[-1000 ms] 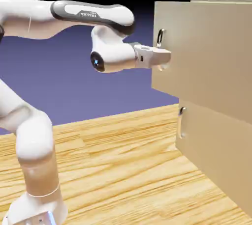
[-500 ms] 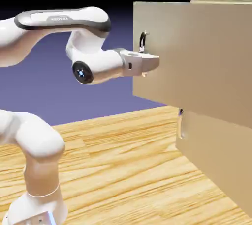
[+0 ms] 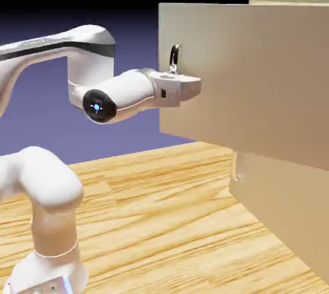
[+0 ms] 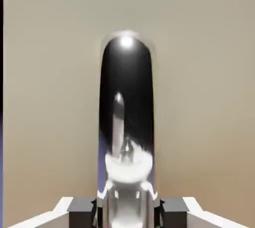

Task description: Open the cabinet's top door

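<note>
The beige cabinet (image 3: pixel 289 177) stands at the exterior view's right. Its top door (image 3: pixel 257 74) is swung partly out toward the arm, its free edge well forward of the lower panel. A curved silver handle (image 3: pixel 173 58) sits near that edge. My gripper (image 3: pixel 190 90) is shut on the handle's lower part. In the hand view the shiny dark handle (image 4: pixel 126 112) runs up the middle between my fingertips (image 4: pixel 82 207), with the beige top door (image 4: pixel 204 82) filling the frame behind it.
The lower door (image 3: pixel 283 209) stays shut, its small handle (image 3: pixel 238 165) just under the swung top door. A wooden table (image 3: pixel 160 222) spreads below. My arm (image 3: pixel 45 183) rises at the exterior view's left.
The gripper has pulled the handle toward the exterior view's left, and the top door has swung further open. The arm's elbow has folded back and lower.
</note>
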